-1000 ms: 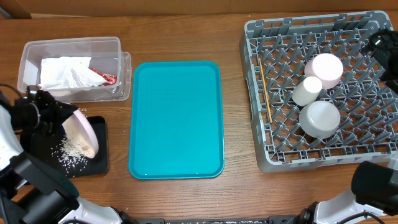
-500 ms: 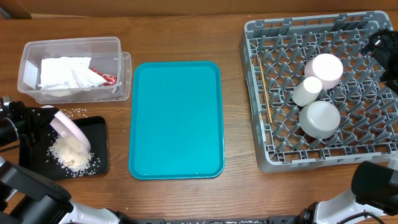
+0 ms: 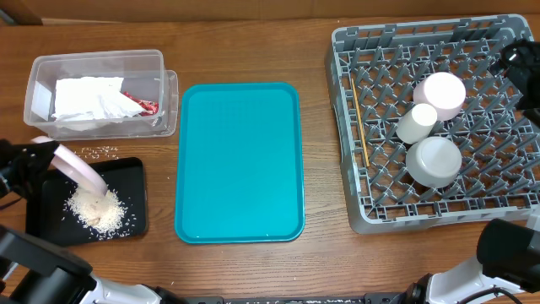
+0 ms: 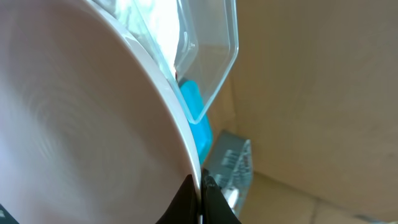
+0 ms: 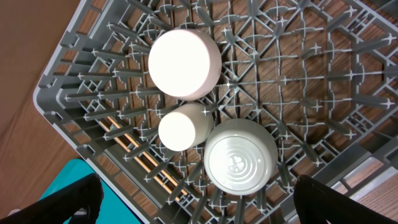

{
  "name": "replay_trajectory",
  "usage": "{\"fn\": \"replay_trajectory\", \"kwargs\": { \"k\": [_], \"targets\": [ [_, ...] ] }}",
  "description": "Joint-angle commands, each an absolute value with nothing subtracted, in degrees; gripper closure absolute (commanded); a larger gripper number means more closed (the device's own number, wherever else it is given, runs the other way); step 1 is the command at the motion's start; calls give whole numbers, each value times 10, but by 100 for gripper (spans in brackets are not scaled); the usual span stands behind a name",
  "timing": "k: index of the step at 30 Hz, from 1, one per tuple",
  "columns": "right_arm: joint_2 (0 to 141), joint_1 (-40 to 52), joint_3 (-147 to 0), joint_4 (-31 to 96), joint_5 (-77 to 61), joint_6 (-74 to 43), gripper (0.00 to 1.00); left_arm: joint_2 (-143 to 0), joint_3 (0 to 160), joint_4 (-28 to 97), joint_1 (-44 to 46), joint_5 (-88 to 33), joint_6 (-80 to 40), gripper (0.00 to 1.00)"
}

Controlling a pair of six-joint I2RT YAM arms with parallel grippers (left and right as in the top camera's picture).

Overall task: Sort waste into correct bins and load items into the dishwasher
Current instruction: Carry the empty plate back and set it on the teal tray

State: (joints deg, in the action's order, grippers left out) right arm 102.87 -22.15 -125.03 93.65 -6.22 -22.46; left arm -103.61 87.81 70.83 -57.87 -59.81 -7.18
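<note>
Jaws on my left arm pinch the rim of the large plate [image 3: 78,167], tipped steeply over the black tray [image 3: 133,181]; a slip or fast tilt would scatter rice crumbs [image 3: 94,209] onto the counter [image 3: 321,262], where a few lie.

Bare table [image 3: 316,152] runs as a strip from the far edge to the near edge, between the teal tray [image 3: 239,160] and the rack [image 3: 388,198]. The rack fills the right side. At the left edge, the tub [image 3: 97,57] and black tray [image 3: 131,181] sit close together, with a tilted plate [image 3: 78,166] over the tray.
</note>
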Motion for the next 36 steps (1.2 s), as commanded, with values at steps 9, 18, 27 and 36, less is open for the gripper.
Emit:
{"fn": "replay_trajectory", "kwargs": {
  "k": [9,18,27,36],
  "targets": [
    [1027,-225,-1252,934,-65,-227,0,-1020,889,725,-605,-654,-71,96],
    [1027,-225,-1252,934,-65,-227,0,-1023,889,845,-599,-737,55,96],
    [1027,-225,-1252,934,-65,-227,0,-993,883,969,-518,-660,184,96],
    [1027,-225,-1252,934,-65,-227,0,-959,883,968,-290,-608,178,96]
  ]
}}
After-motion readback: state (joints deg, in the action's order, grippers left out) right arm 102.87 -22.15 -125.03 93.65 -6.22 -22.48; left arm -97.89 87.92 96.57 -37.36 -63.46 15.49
